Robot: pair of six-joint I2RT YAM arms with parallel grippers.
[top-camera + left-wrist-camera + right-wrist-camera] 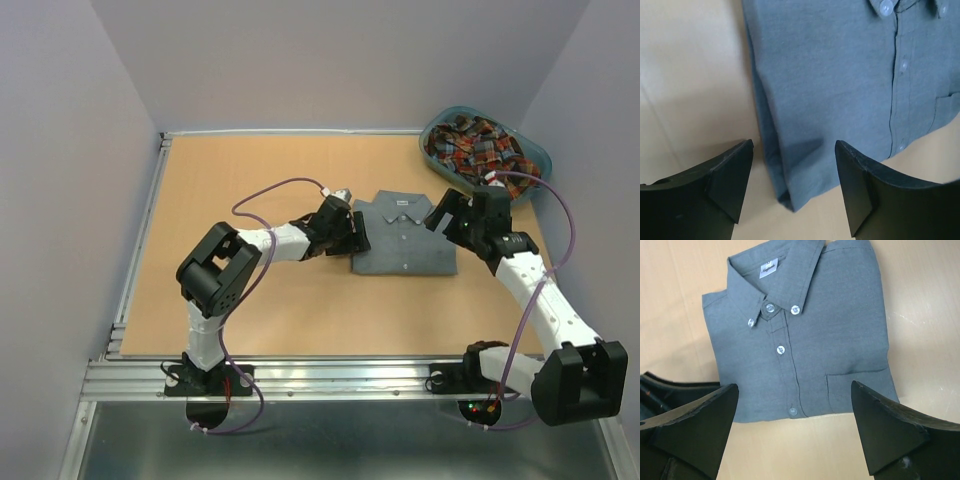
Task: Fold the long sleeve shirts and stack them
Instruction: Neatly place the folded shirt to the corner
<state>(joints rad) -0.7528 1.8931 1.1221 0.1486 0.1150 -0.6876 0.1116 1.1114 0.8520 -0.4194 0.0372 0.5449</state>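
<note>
Folding looks finished on the grey shirt [405, 236]. It lies as a neat rectangle near the middle of the tabletop [250, 170], collar away from the arms, button front and chest pocket facing up, sleeves tucked out of sight. The left tool [350, 232] sits low at the shirt's edge on the left arm's side. Its two fingers are spread, and the folded edge and near corner of the cloth show between them. I cannot tell whether they brush the fabric, but nothing is pinched. The right tool [441, 212] hovers over the opposite side of the shirt near the collar, spread wide and holding nothing. Beyond the shirt's far corner on that side, well apart from it, the plaid shirt [474, 146] lies crumpled in a teal basket [541, 153]. My reading is that the first garment is done, or is getting a last tidy along one edge, so the task sits about halfway: one folded, one not begun. The next move, I'd guess, falls to the left arm, closing on the grey shirt's edge; the plaid would then fall to the right arm, which is nearer the basket. It would need a clean pinch of the plaid and a lift that does not drag across the grey shirt. The plaid could then be spread on bare tabletop beside the grey shirt for both tools to fold and stack.
</note>
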